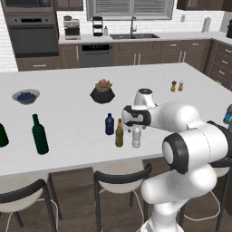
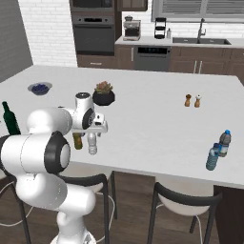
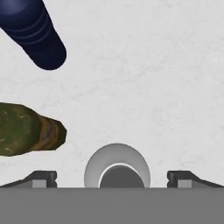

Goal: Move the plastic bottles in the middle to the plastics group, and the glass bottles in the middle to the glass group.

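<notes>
Poised over the middle trio on the white counter [image 1: 68, 149], the Franka arm's tool [image 3: 117, 177] hangs with its jaws spread wide on either side of the clear water bottle [image 1: 136, 137], whose white cap sits centred between the two tips in the hand view, a line-up that suggests this bottle is the first pick. Nothing is gripped yet. Just beside it stand the amber beer bottle [image 1: 119, 134] and the dark blue plastic bottle [image 1: 109, 124], close enough that a descent could brush them. The plastics group [image 2: 218, 148] waits well apart near the counter's right edge; the tall green wine bottle [image 1: 40, 135] of the glass group stands far left, apparently with a second bottle cut off by the frame.
</notes>
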{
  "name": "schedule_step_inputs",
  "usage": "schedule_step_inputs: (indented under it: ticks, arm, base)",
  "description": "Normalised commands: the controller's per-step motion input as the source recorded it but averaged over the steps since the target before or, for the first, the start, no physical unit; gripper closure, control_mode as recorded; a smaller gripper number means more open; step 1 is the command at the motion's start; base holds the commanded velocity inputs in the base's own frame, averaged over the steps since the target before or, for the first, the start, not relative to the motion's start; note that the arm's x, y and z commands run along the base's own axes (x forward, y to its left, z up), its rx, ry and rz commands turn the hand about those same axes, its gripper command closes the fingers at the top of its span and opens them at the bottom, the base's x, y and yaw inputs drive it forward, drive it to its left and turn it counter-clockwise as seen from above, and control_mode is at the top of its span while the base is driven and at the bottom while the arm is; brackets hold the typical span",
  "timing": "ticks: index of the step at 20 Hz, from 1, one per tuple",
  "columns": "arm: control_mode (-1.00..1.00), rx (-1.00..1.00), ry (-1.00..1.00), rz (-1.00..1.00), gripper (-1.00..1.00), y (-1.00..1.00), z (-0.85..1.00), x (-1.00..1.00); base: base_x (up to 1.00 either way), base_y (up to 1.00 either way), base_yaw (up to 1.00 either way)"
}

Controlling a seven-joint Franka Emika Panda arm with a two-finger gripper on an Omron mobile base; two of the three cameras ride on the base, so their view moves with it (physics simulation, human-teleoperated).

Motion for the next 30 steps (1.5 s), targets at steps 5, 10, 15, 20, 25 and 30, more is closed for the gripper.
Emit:
schedule_step_inputs:
  ticks: [5,10,15,20,25,30]
  arm:
    - [-1.00,0.00,0.00,0.00,-1.00,0.00,-0.01,0.00]
    - [-1.00,0.00,0.00,0.00,1.00,0.00,0.00,0.00]
    - [-1.00,0.00,0.00,0.00,1.00,0.00,0.00,0.00]
    - [-1.00,0.00,0.00,0.00,1.00,-0.31,0.08,-0.01]
    - [-1.00,0.00,-0.01,0.00,1.00,-0.66,0.33,-0.13]
    - [-1.00,0.00,-0.01,0.00,1.00,-0.20,0.45,-0.40]
  base:
    - [0.00,0.00,0.00]
    - [0.00,0.00,0.00]
    - [0.00,0.00,0.00]
    - [0.00,0.00,0.00]
    - [0.00,0.00,0.00]
    - [0.00,0.00,0.00]
